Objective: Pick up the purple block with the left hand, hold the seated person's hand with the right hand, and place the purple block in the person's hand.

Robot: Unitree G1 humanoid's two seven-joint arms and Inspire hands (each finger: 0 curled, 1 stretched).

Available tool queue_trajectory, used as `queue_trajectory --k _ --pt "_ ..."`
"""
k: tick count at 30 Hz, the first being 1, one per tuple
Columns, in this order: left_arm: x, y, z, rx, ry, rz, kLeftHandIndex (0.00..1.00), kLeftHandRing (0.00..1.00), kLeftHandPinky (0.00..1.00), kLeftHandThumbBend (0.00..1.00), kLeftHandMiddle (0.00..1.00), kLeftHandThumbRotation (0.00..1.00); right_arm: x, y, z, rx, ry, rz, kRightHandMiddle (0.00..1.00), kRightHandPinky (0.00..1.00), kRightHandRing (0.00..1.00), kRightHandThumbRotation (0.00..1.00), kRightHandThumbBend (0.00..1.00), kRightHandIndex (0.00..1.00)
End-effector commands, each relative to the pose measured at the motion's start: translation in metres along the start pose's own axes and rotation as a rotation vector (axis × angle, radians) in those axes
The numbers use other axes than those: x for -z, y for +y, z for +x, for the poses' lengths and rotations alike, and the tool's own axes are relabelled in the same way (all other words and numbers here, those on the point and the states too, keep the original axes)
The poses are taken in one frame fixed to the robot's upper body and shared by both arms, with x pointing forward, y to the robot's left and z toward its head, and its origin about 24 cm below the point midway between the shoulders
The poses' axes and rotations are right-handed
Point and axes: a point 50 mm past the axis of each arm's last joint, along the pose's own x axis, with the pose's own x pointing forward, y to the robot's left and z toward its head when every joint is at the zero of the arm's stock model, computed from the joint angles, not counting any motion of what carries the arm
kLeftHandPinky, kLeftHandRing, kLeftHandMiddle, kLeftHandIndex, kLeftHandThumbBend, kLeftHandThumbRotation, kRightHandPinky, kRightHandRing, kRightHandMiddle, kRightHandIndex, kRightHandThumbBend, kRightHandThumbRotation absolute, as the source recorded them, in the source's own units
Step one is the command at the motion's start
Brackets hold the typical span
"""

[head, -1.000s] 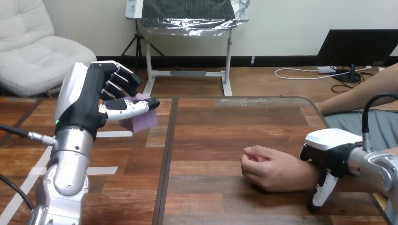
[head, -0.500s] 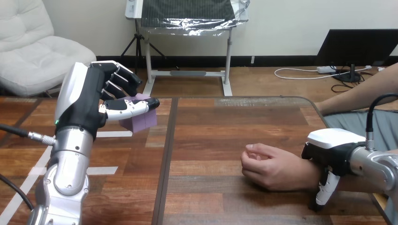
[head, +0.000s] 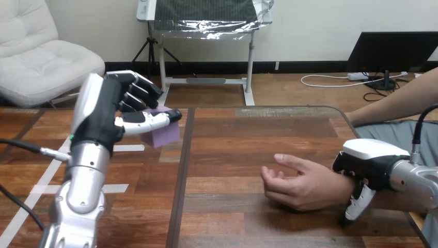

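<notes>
My left hand point(head: 106, 113) is raised above the table's left part, its fingers and thumb curled round the purple block point(head: 164, 133), which hangs clear of the wood. At the lower right the person's hand point(head: 297, 181) rests on the table with its fingers loosely spread. My right hand point(head: 369, 165) sits over the person's wrist, with a thumb reaching down beside it to the table; the fingers behind the wrist are hidden.
The wooden table point(head: 232, 155) has a dark seam running down its middle and white tape marks point(head: 116, 187) at the left. The person's forearm point(head: 397, 103) comes in from the right edge.
My left hand has carried the purple block a little to the right. The person's hand has gone from a loose fist to partly spread fingers. My right hand stays at the wrist.
</notes>
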Motion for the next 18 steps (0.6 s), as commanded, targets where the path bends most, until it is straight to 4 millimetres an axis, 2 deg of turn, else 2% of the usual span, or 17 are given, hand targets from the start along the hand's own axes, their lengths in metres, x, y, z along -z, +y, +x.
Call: queue_trajectory --k 1,8,18 --pt "-0.017 -0.002 0.017 0.003 -0.079 -0.037 0.45 0.43 0.42 0.66 0.45 0.0 -0.005 0.01 0.004 -0.008 -0.046 0.068 0.4 0.21 0.31 0.0 0.83 0.46" --pt "-0.013 -0.012 0.024 0.023 -0.063 -0.062 0.45 0.42 0.4 0.67 0.45 0.0 -0.006 0.001 0.002 0.029 -0.062 0.086 0.38 0.2 0.28 0.0 0.82 0.47" --pt "-0.01 -0.027 0.035 0.048 -0.04 -0.105 0.45 0.42 0.38 0.68 0.46 0.0 -0.009 -0.01 0.0 0.075 -0.104 0.108 0.4 0.22 0.3 0.0 0.82 0.48"
